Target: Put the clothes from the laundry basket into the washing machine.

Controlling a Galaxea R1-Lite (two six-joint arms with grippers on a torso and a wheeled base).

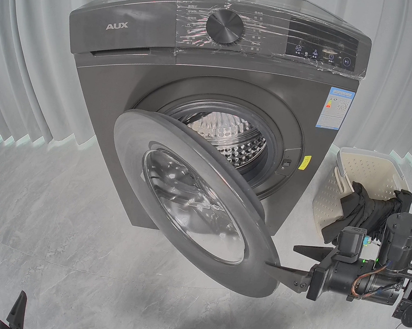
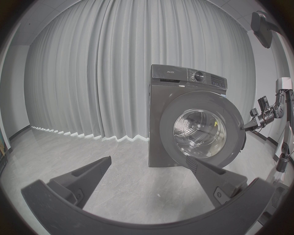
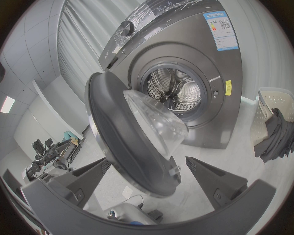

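Right gripper point(image 1: 281, 258): fingers spread, straddling the rim of the round grey glass-windowed door point(image 1: 132, 137)
Left gripper point(image 1: 5, 283): spread, empty, near left
Grey front-loading washing machine point(image 1: 127, 79): door swung open
Dark clothes point(image 1: 369, 210): draped over the cream perforated plastic laundry basket point(image 1: 372, 170), right of machine

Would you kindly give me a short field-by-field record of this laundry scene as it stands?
washing machine: front-loader, straight ahead
door: open, standing out from the front
drum: looks empty
laundry basket: on the floor, right of the machine
clothes: dark, draped over the basket rim
right gripper: open, fingers astride the door's edge
left gripper: open, low, holding nothing
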